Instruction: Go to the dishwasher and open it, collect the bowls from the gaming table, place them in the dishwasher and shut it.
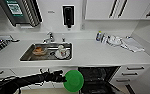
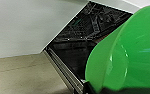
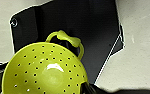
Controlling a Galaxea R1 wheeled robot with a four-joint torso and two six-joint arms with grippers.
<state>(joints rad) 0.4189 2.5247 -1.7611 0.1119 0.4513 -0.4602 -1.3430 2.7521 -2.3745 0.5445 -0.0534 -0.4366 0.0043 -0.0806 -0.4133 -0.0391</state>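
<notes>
The dishwasher (image 1: 98, 75) stands open under the white counter, its dark racked interior (image 2: 86, 37) showing close in the left wrist view. My left arm comes in low from the left, and my left gripper (image 1: 63, 79) is shut on the rim of a green bowl (image 1: 74, 80), held tilted just left of the dishwasher opening. That green bowl (image 2: 126, 55) looms large beside the racks. In the right wrist view a yellow-green perforated bowl (image 3: 43, 70) with a loop handle sits in my right gripper (image 3: 87, 88), a dark finger at its rim. The gaming table is out of view.
A steel sink (image 1: 26, 56) holding a bowl and a mug is set in the counter (image 1: 98, 53) above. Bottles and cloths (image 1: 116, 40) lie at the back right. Drawers (image 1: 134, 71) flank the dishwasher on the right. Beige floor (image 2: 18, 75) lies beside the opening.
</notes>
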